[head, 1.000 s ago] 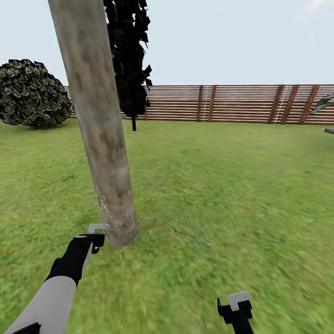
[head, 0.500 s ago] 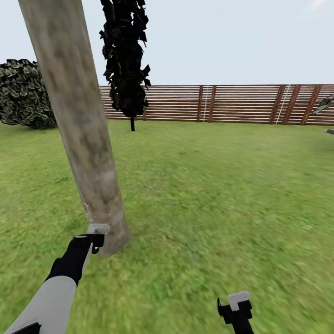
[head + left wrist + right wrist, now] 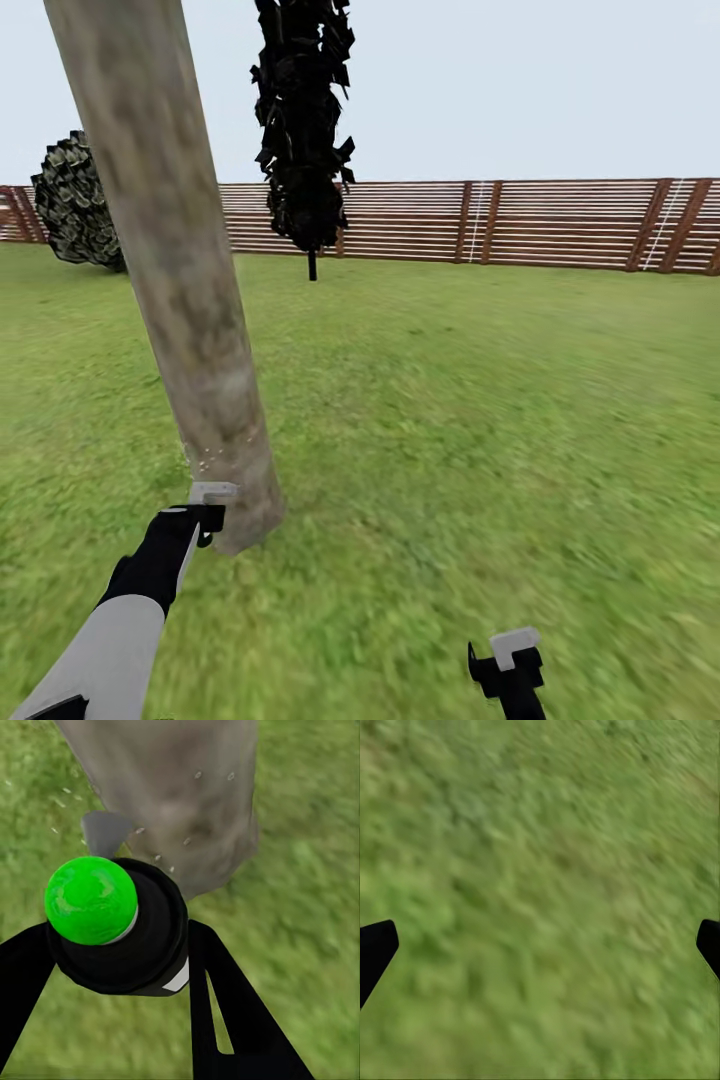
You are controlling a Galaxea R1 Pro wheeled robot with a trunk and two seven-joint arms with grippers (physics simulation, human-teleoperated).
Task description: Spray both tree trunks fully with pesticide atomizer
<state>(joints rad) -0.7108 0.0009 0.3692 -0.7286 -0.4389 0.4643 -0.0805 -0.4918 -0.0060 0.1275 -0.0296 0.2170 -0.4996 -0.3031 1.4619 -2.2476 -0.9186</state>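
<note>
- Head view: your left tool (image 3: 205,505) sits low against the foot of the tree trunk (image 3: 185,290), with white pesticide (image 3: 210,458) specks on the bark just above it. Your right tool (image 3: 510,655) hangs over open grass, well apart from the trunk.
- Left wrist view: the left tool's fingers (image 3: 232,1020) pinch the pesticide atomizer (image 3: 120,926), whose top shows green here, pointed at the trunk's base.
- Right wrist view: the right tool's fingertips (image 3: 375,949) are spread wide over the floor (image 3: 540,900).

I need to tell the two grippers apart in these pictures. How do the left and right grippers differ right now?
The left gripper is shut on the pesticide atomizer, while the right gripper is open and empty. The left gripper sits close to the tree trunk, where white specks show; the right gripper hangs over bare grass, away from the trunk. Both have black fingers.
</note>
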